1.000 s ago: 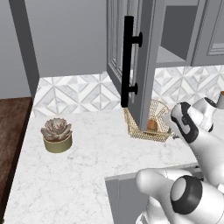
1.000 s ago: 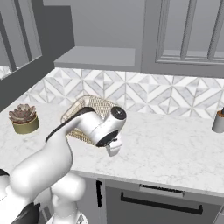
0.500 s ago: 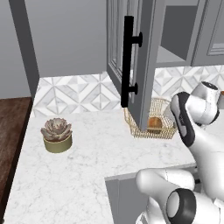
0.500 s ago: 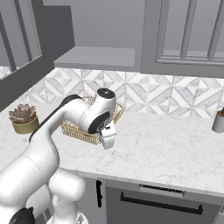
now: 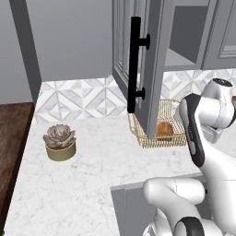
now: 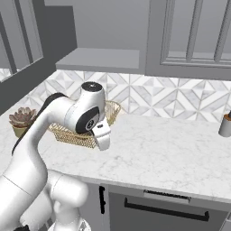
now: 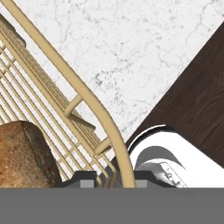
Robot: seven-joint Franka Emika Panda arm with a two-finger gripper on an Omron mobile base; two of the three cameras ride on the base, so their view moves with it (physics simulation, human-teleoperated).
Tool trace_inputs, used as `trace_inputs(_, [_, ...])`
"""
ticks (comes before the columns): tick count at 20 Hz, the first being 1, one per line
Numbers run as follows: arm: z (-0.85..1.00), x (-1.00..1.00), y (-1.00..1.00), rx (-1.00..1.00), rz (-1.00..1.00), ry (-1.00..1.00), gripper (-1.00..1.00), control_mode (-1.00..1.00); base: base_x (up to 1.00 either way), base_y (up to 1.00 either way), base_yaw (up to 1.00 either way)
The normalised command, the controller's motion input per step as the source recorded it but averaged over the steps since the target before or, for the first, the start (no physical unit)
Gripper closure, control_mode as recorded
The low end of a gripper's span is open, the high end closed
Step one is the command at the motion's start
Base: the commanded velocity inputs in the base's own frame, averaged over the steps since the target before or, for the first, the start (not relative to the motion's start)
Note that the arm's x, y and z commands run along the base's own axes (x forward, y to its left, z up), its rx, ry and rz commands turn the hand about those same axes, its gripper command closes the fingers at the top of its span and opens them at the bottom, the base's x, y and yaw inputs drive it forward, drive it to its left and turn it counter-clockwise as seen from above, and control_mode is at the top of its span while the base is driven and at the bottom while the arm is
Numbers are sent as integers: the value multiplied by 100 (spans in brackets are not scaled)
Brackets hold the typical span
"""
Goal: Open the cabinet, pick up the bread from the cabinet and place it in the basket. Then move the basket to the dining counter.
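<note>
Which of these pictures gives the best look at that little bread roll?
The hand view: the bread is large and close there, its brown crust lying on the basket wires, though cut off at the edge. The left base view shows it small but whole, inside the basket behind the open cabinet door. In the right base view the arm hides it.

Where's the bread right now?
The small golden-brown bun sits inside the gold wire-mesh basket on the marble worktop, below the open grey cabinet door.

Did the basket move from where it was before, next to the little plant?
Yes, a little. In the left base view the basket sits under the open cabinet door, about as far from the plant as before. It has turned and shifted slightly.
</note>
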Motion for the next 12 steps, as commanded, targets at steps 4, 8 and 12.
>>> trace_inputs(4, [44,-38,0,9,8,0,100,-100,0,0,0])
trace_inputs(8, [52,-42,0,16,8,0,100,-100,0,0,0])
trace_inputs(12, [32,-46,0,1,4,-1,100,-100,0,0,0])
